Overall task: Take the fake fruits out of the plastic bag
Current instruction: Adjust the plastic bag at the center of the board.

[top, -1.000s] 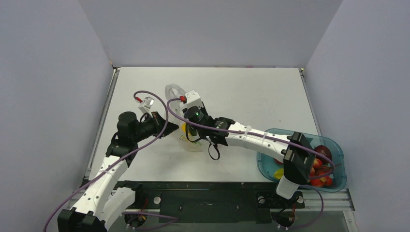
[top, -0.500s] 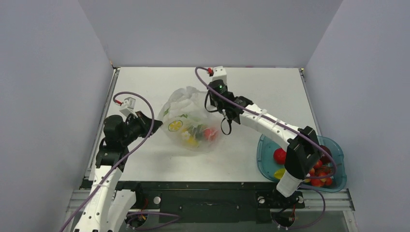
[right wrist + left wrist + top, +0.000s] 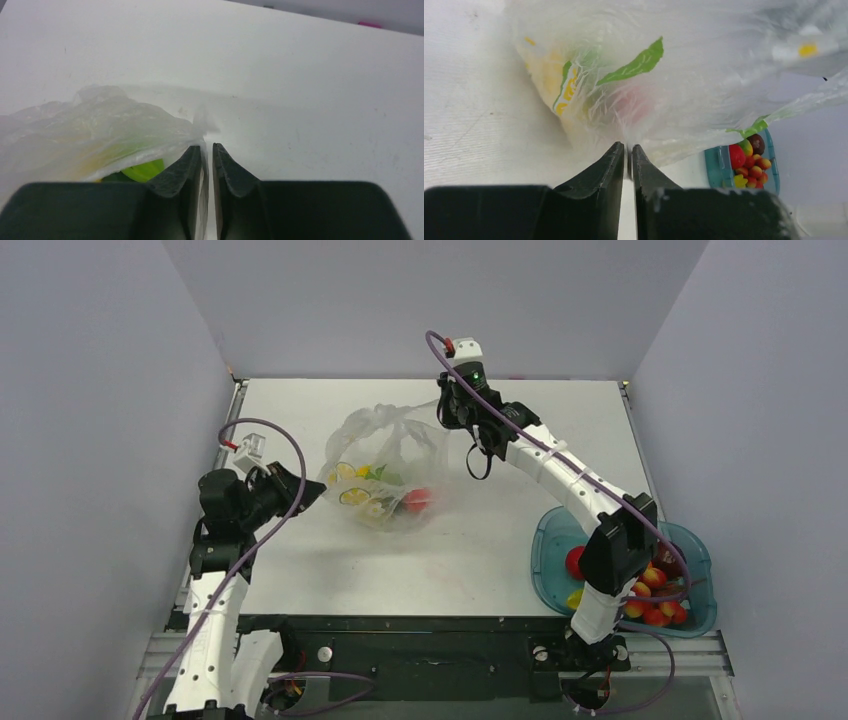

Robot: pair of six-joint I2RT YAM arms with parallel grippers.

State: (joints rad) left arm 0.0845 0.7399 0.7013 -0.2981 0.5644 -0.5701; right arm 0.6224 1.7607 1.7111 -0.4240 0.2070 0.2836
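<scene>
The clear plastic bag (image 3: 385,465) is stretched above the table between both grippers. Inside it lie several fake fruits: a yellow piece (image 3: 352,496), a green piece (image 3: 385,477) and a red one (image 3: 417,499). My left gripper (image 3: 308,488) is shut on the bag's left edge; in the left wrist view the film (image 3: 664,75) runs into the closed jaws of that gripper (image 3: 628,148). My right gripper (image 3: 447,418) is shut on the bag's far right edge; the right wrist view shows film (image 3: 100,130) pinched in this gripper (image 3: 207,148), with a green piece (image 3: 142,171) beside it.
A teal translucent tray (image 3: 548,585) at the near right holds several red and yellow fruits (image 3: 655,590); it also shows in the left wrist view (image 3: 719,165). Grey walls enclose the table on three sides.
Both grippers have pulled apart, the right one up and far back, the left one leftward. The bag has been lifted and spread open between them, and the fruits inside now show.
</scene>
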